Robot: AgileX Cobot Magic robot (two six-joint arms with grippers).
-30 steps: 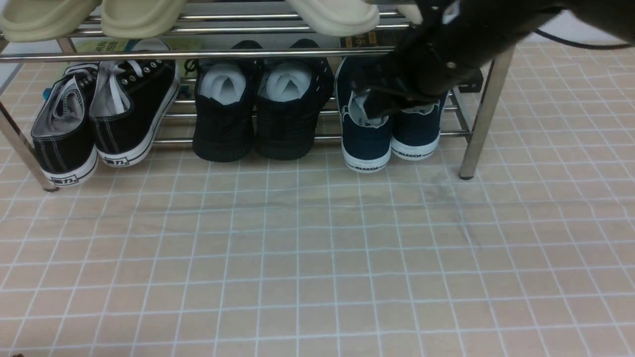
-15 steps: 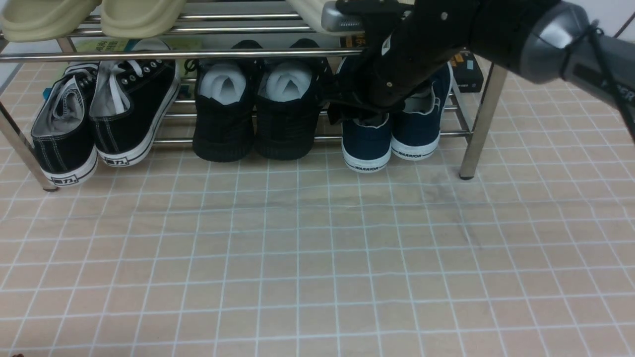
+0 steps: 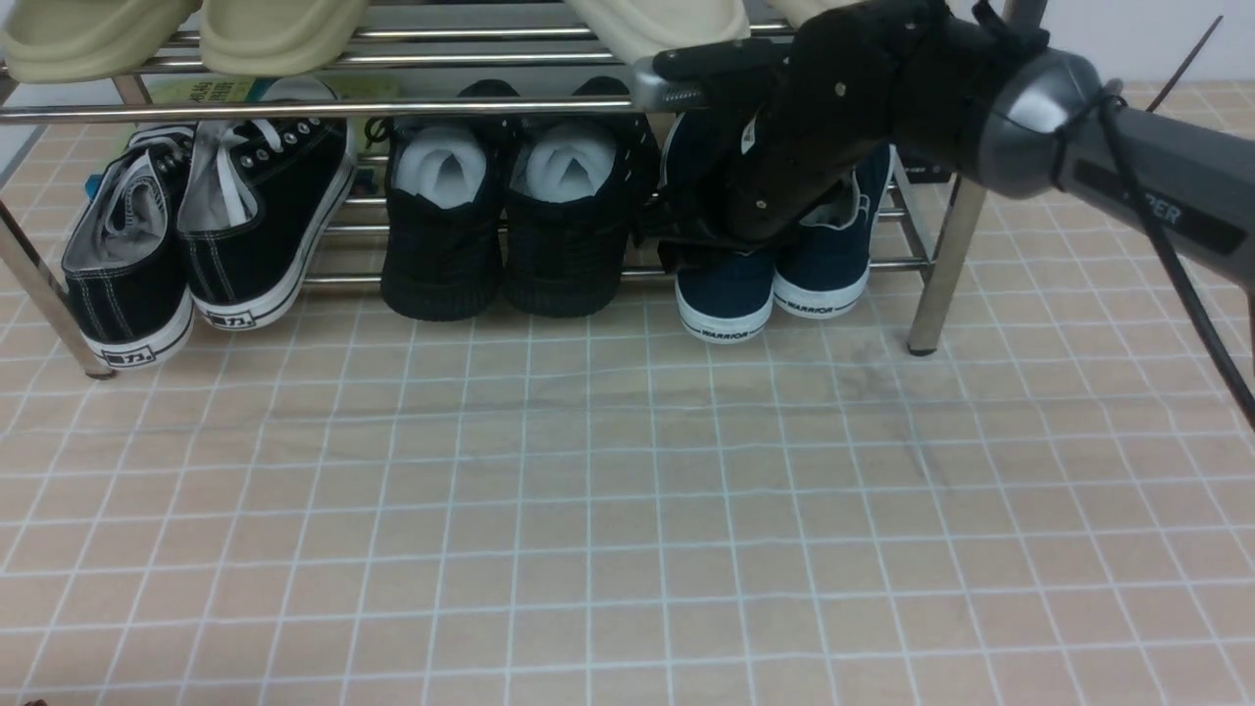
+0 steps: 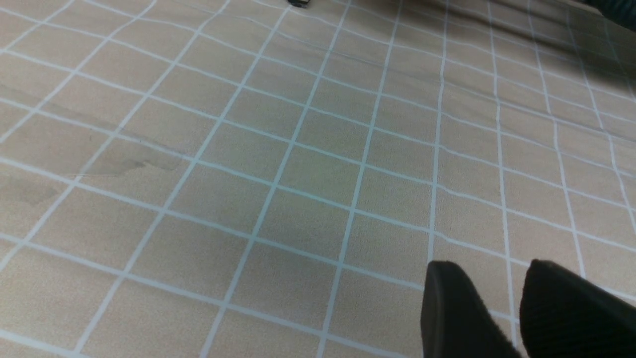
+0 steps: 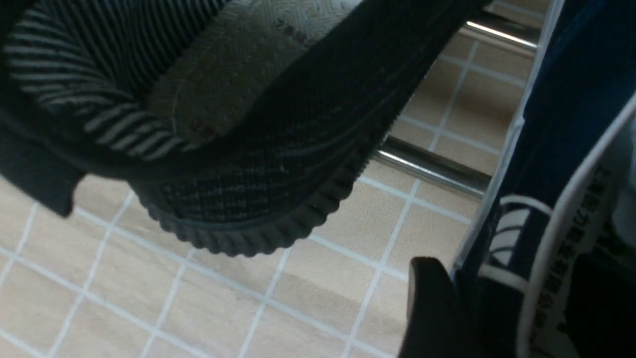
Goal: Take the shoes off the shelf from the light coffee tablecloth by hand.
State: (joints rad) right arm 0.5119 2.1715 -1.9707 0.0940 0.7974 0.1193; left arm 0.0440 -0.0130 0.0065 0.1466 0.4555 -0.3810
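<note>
The navy-blue shoes stand side by side at the right end of the silver shelf's lower tier, heels toward me, on the light coffee tablecloth. My right gripper reaches under the upper bar and is shut on the left wall of the left navy shoe. In the right wrist view the gripper has one finger outside that shoe and the other inside it. My left gripper is shut and empty, low over the cloth, and out of the front view.
All-black shoes with white stuffing stand right beside the left navy shoe, one close to the gripper. Black lace-up sneakers stand at the left end. Cream slippers lie on the top tier. The shelf's right leg stands beside the navy shoes.
My right arm has swung left and lower. Its gripper moved from above the navy shoes' openings to the left shoe's left wall. The shoes have not moved.
</note>
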